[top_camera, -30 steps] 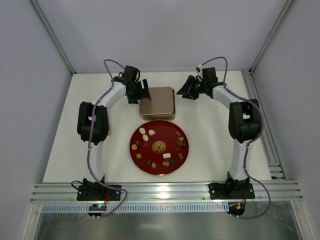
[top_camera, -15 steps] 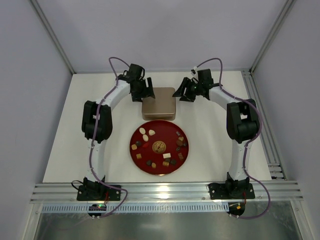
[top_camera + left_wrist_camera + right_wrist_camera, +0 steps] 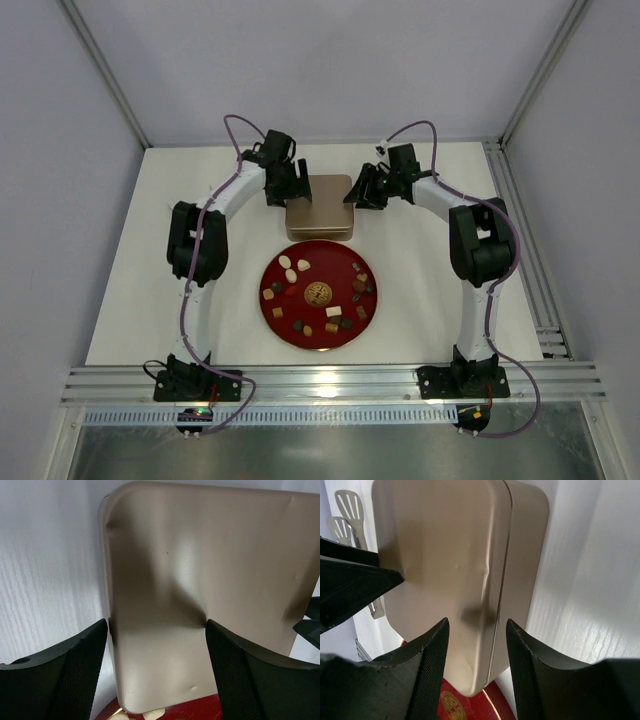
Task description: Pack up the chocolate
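The chocolate (image 3: 296, 266) lies as several small brown, tan and cream pieces on a round red plate (image 3: 320, 268) in front of a closed beige tin (image 3: 320, 208). My left gripper (image 3: 297, 188) is open at the tin's left edge. In the left wrist view the gripper (image 3: 155, 625) has its jaws spread over the tin's lid (image 3: 200, 555). My right gripper (image 3: 358, 190) is open at the tin's right edge. In the right wrist view the gripper (image 3: 476, 622) straddles the lid's side seam on the tin (image 3: 445, 545). Neither holds anything.
The plate's red rim shows under the tin's near end in the left wrist view (image 3: 200, 710) and the right wrist view (image 3: 470, 707). White table lies to both sides. A metal rail (image 3: 320, 385) runs along the front edge.
Both grippers have moved inward from either side, closing in on the tin's left and right edges. The plate and chocolates have not moved.
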